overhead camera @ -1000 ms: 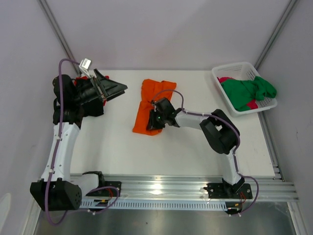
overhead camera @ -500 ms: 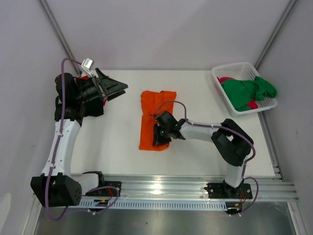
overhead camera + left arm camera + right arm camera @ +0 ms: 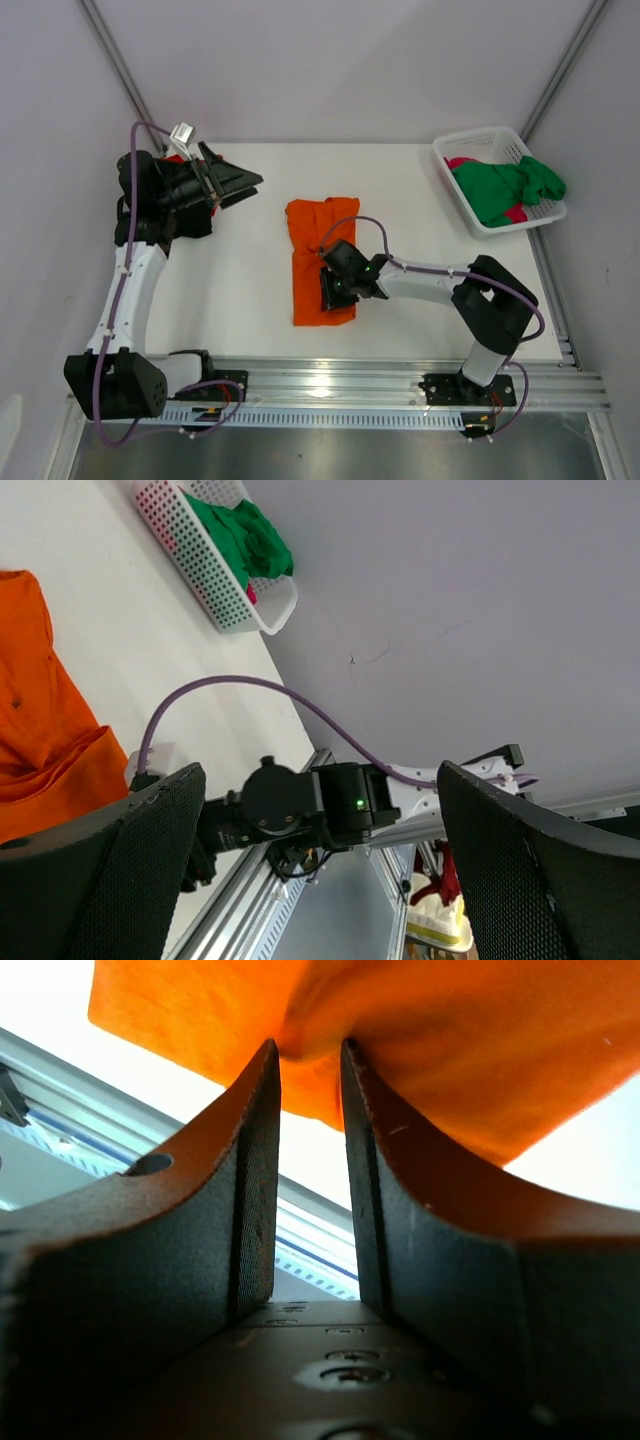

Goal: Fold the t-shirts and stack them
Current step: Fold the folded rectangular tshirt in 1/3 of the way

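White tabletop (image 3: 230, 290), pale lilac walls (image 3: 350, 70). My right gripper (image 3: 326, 290) is part open on bright orange cloth t-shirt (image 3: 310, 235) at centre; my left gripper (image 3: 255, 184) gapes wide, 10 o'clock.

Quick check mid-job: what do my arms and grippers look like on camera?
Both the left arm and right arm have white links, black joints and a looping purple cable. The left gripper and right gripper are black, with curved fingers and finely gridded pads.

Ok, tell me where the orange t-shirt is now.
In the top view, the orange t-shirt lies mid-table, left of the white basket, its near half under the part-open jaws of the right arm.
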Motion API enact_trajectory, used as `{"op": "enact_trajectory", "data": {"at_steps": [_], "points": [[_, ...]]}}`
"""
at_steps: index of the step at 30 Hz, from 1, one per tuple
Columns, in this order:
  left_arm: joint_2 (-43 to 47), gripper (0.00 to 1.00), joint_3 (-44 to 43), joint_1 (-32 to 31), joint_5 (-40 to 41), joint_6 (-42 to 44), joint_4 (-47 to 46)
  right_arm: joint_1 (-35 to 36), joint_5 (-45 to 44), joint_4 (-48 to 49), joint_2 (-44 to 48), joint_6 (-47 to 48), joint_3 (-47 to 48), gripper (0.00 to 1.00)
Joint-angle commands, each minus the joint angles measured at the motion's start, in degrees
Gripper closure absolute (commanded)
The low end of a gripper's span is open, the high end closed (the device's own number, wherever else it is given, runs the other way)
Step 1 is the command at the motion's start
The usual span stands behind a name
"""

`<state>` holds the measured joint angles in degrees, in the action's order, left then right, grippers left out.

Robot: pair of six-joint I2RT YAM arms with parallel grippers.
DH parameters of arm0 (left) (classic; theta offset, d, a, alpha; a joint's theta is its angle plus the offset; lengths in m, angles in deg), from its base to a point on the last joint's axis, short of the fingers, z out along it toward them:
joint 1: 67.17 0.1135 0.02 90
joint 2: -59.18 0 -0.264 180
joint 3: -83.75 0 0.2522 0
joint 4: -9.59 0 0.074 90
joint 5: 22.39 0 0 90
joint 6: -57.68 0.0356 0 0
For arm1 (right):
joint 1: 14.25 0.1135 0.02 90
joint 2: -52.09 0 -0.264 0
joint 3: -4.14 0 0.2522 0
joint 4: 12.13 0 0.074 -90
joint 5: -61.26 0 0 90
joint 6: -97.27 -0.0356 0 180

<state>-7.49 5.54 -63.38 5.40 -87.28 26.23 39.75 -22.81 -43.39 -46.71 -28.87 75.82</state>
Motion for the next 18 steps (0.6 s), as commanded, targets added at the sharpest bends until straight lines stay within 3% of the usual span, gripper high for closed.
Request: {"op": "enact_trajectory", "data": {"at_steps": [1,7,11,18], "points": [[-1.0,0.01,3.3,0.6,-1.4,2.7,-1.9,0.6,-3.0,4.7,3.7,2.4,-0.7,0.69],[-2.4,0.01,8.8,0.5,0.5,10.5,4.8,0.5,-4.8,9.2,9.9,5.6,0.4,0.68],[-2.1,0.0,11.6,0.2,3.1,16.9,13.3,0.6,-7.7,1.9,11.2,4.8,3.3,0.68],[1.9,0.0,20.9,0.3,6.0,22.1,20.6,1.9,-13.0,-4.7,20.5,-2.5,-7.2,0.68]]}}
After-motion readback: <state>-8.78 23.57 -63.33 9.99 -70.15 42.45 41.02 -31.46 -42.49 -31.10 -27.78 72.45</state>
